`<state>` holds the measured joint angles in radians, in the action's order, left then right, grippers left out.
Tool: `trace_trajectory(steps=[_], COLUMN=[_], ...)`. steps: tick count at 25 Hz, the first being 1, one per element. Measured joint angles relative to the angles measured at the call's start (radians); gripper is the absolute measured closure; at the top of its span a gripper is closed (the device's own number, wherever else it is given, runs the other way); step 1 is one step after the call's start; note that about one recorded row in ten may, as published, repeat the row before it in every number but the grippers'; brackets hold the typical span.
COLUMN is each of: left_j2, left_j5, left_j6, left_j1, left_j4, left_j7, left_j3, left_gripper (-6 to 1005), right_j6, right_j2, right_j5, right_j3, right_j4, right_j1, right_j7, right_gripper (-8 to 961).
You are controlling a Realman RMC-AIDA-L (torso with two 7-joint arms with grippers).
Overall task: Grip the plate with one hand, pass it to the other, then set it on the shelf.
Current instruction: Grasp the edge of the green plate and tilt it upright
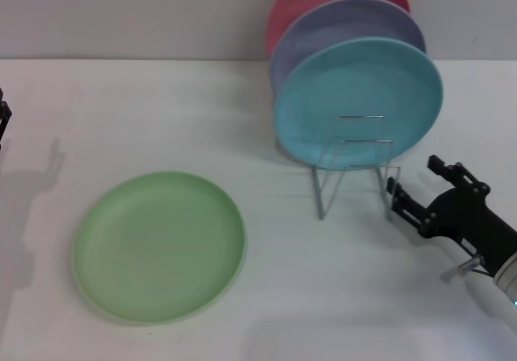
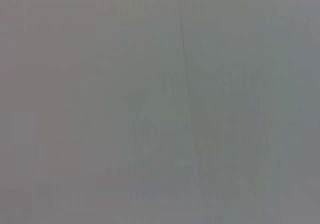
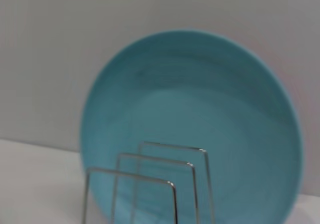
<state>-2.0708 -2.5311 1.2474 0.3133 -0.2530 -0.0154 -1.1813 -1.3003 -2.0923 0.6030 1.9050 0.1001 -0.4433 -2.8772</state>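
Head view: the light green plate (image 1: 158, 246) is lying flat on the white table (image 1: 323, 296), well apart from the wire shelf (image 1: 353, 171), on its left. The right gripper (image 1: 414, 190) is hovering just beside the shelf, fingers spread wide, gripping nothing. The turquoise plate (image 3: 192, 129) is standing in the shelf.

Open table (image 1: 323, 296) all round the green plate (image 1: 159, 246). Front rack (image 1: 353, 167) loops free; turquoise plate (image 1: 358, 102) blocking behind, right gripper (image 1: 412, 190) just beside.
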Motion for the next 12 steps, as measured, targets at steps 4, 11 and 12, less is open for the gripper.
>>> trace_trajectory(steps=[4,11,12], left_j2=[0.0,0.0,0.0], left_j5=[0.0,0.0,0.0], left_j6=[0.0,-0.001,-0.001], left_j1=[0.004,0.011,0.012], left_j4=[0.001,0.005,0.006], left_j7=[0.0,0.0,0.0], left_j3=[-0.005,-0.011,-0.01], left_gripper=[201,200,200], right_j6=[-0.012,-0.056,-0.056], right_j2=[0.0,0.0,0.0], right_j5=[0.07,-0.02,-0.057], right_j3=[0.001,0.138,0.182], right_j4=[-0.029,-0.044,-0.04], right_j1=[0.006,0.072,0.082], right_j7=[0.001,-0.005,-0.006], right_gripper=[186,186,186])
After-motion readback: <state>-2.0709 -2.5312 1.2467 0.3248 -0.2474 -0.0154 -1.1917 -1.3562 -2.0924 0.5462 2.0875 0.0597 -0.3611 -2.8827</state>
